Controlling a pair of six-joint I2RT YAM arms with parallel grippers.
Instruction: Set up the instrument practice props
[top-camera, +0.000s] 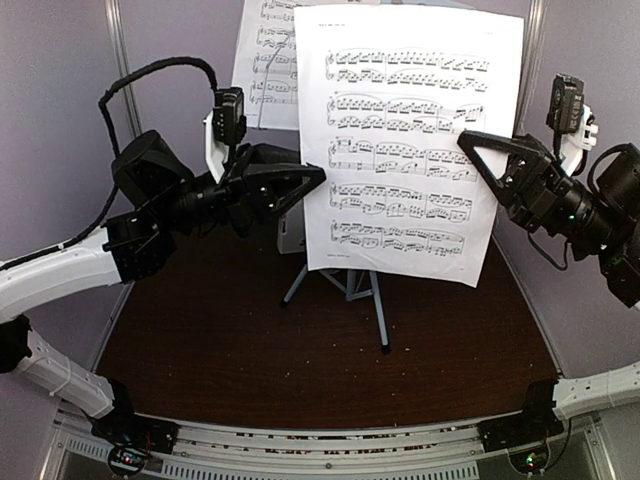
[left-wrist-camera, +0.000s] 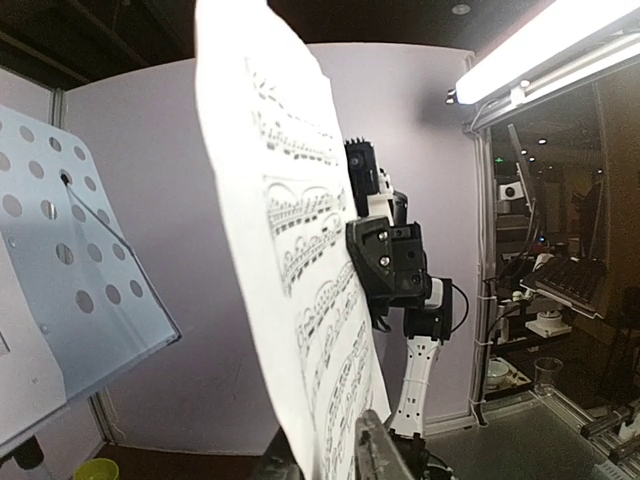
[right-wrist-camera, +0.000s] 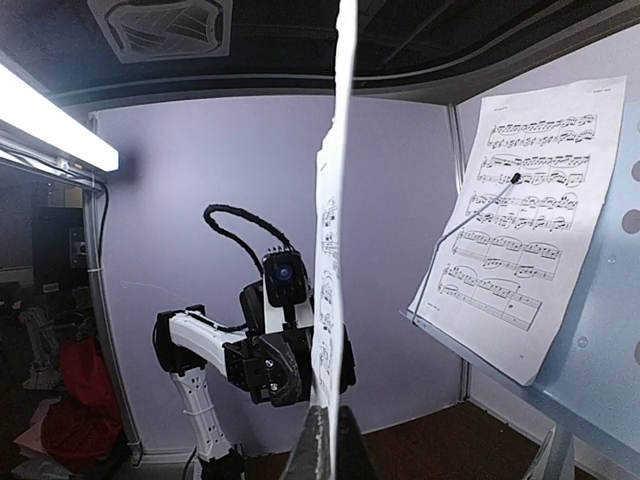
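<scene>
1. Right gripper — clenched on the front sheet, jaws pinched flat against both faces of the paper at its right edge, roughly at mid-height.
2. Left gripper — at the left edge of the same sheet, one finger on each face and close to the paper. Full clamp or small gap: cannot tell from any view.
3. Front sheet held upright in the air between the two grippers, printed side toward the arm bases. Well above the surface, touching neither it nor the stand. Seen nearly edge-on in the right wrist view, at a slant in the left.
4. Rear sheet resting on the music stand, leaning back against the pale perforated plate, lower edge at the plate's ledge. Thin wire page holder lying across its printed face.
5. In the top view, rear sheet behind and to the left of the front sheet and partly covered by it, with only the left portion showing.
6. Tripod with grey legs spread on the dark brown surface, below the front sheet's lower edge. Upper post hidden behind the paper.
7. Arms reaching in from opposite sides, left from the left and right from the right. Both wrists at sheet height, grippers facing each other across the page.
8. Yellow-green bowl rim just visible at the bottom of the left wrist view, below the stand's plate.
</scene>
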